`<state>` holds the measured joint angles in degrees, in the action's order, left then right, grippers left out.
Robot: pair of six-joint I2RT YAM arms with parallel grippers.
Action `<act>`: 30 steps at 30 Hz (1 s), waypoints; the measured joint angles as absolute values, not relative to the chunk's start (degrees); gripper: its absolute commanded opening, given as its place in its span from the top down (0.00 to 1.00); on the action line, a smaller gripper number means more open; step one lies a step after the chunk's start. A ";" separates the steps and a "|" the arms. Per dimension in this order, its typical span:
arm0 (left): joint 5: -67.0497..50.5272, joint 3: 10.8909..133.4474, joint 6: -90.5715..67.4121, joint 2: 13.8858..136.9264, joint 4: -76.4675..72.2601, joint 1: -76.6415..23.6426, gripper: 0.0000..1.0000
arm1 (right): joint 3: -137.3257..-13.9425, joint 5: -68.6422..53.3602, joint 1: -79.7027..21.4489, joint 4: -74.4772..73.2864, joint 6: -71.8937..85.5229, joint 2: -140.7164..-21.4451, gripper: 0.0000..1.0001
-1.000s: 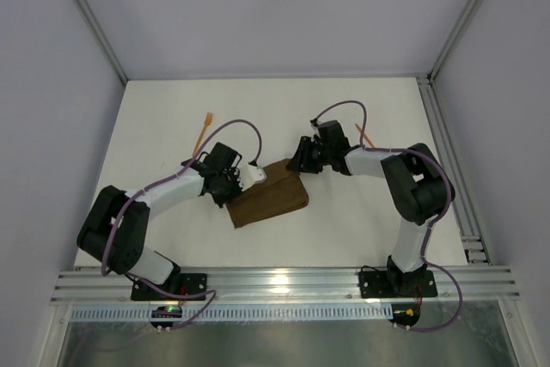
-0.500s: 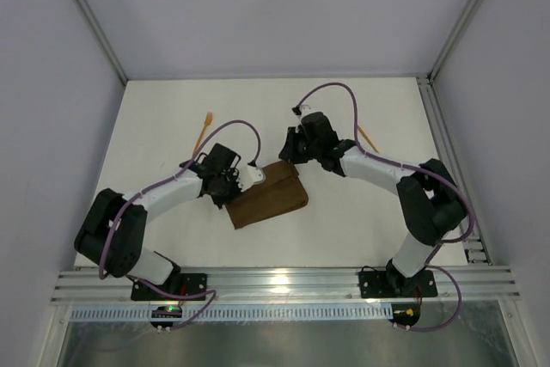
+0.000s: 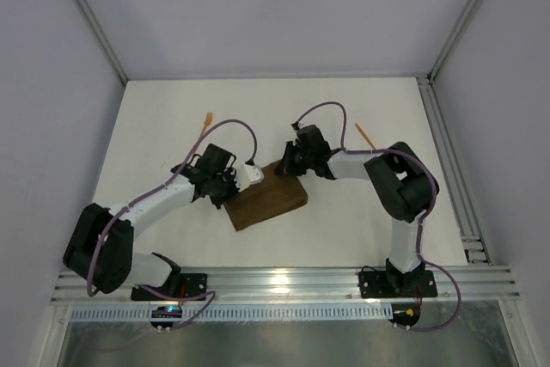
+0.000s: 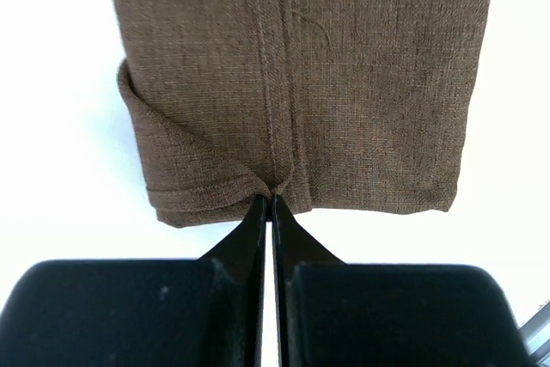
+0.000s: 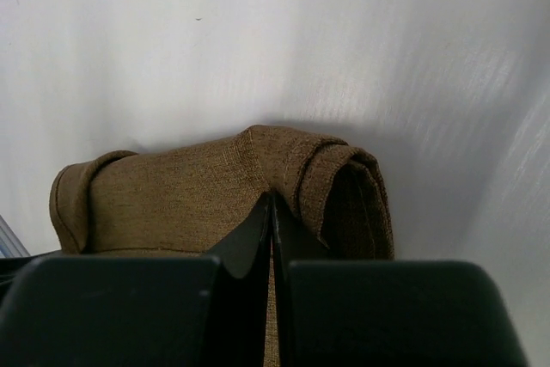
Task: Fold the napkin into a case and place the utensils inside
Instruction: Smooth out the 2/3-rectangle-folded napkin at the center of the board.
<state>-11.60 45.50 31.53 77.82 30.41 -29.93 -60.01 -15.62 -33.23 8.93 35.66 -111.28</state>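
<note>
Folding looks partway done from the top view: the napkin lies mid-counter as a compact layered rectangle, with the left gripper at its far left corner and the right gripper at its far edge. Both utensils lie bare on the counter, well apart from the cloth, the left utensil beyond the left arm and the right utensil beyond the right arm. Left wrist view: jaws pressed together, pinching the napkin's hem at a seam, with a rolled fold to one side. Right wrist view: jaws likewise clamped on a doubled-over edge, whose open curl holds nothing. By my judgement, the final folds and the loading remain.
</note>
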 measured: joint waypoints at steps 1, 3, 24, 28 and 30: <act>-11.60 45.32 31.53 78.22 30.35 -29.93 1.00 | -59.42 -15.64 -33.15 9.74 36.40 -111.28 0.97; -11.51 44.62 31.51 79.77 30.13 -29.95 1.00 | -58.67 -15.62 -33.12 10.96 37.34 -111.22 0.97; -10.17 44.42 31.51 84.07 28.75 -31.27 0.69 | -57.87 -16.36 -36.84 18.92 38.87 -109.75 0.97; -12.12 44.56 31.31 81.97 31.33 -31.33 0.54 | -57.87 -18.39 -35.22 20.62 41.43 -114.54 0.97; -14.06 45.17 31.09 79.13 34.52 -31.42 0.52 | -57.60 -18.72 -34.28 21.76 42.11 -114.76 0.97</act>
<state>-14.06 45.17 31.09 79.13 34.52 -31.42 -57.60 -18.72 -34.28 21.76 42.11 -114.76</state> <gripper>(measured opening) 0.459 0.031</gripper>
